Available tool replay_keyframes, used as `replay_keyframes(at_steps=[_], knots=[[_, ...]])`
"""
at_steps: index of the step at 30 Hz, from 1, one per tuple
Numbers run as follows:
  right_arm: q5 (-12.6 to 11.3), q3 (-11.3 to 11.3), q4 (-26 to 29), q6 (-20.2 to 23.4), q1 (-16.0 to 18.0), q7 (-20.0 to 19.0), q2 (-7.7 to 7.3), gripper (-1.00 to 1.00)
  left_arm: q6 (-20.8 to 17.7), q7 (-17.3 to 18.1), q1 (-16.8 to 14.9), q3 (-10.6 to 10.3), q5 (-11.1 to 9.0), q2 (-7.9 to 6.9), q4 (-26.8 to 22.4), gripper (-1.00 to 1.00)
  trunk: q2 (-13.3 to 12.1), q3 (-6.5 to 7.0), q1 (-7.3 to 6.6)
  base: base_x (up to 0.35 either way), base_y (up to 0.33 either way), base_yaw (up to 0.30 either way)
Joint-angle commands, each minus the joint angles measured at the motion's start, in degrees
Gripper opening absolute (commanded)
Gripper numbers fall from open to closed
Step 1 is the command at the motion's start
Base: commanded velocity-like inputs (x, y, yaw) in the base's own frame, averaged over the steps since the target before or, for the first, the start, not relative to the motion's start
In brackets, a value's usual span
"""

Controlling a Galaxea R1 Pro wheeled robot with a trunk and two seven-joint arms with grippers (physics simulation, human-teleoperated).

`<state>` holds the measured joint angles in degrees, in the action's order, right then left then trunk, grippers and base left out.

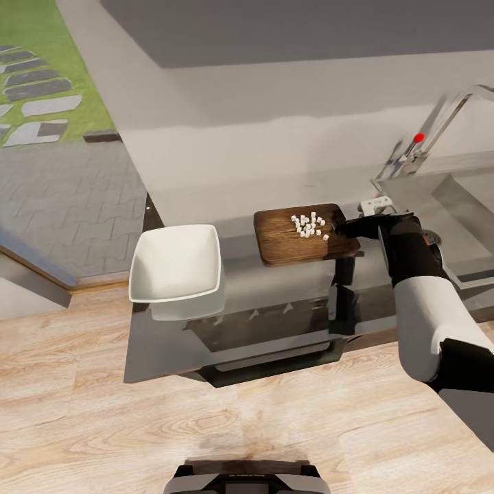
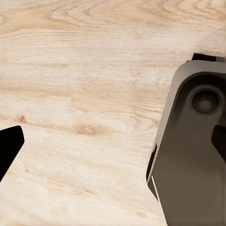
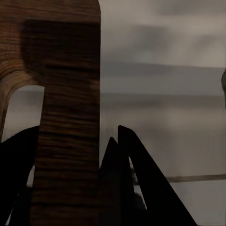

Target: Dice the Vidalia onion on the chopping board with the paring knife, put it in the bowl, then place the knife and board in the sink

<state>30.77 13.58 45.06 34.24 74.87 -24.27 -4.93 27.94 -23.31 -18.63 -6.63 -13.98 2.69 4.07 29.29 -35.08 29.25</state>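
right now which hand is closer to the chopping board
Right. The right hand is at the chopping board, at its sink-side end; in the right wrist view its fingers straddle the board's handle end. The left hand hangs over the wooden floor, away from the board.

Home kitchen, grey countertop (image 1: 171, 343), steel sink (image 1: 446, 199) with chrome tap (image 1: 439, 127), wood floor (image 1: 103, 425), garden outside

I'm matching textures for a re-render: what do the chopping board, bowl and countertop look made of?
The chopping board looks like brown wood with visible grain and a matte finish. The bowl is plain white and smooth, perhaps ceramic or plastic. The countertop is dark grey and glossy, showing reflections; possibly polished stone or laminate.
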Motion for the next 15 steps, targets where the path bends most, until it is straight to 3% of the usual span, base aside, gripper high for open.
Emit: replay_keyframes(at_steps=[1,15], knots=[[1.75,0.14,-3.13,-0.06,0.03,-0.47,0.14,-1.00,0.36,-0.07,-0.10,-0.49,-0.43,0.04,0.24,1.00,0.05,-0.07,0.05,0.000,0.000,0.000],[1.84,0.13,-3.13,-0.06,0.06,-0.32,1.14,-1.00,0.31,-0.07,-0.09,-0.48,-0.43,0.04,0.24,1.00,-3.16,1.37,-1.71,0.000,0.000,0.000]])
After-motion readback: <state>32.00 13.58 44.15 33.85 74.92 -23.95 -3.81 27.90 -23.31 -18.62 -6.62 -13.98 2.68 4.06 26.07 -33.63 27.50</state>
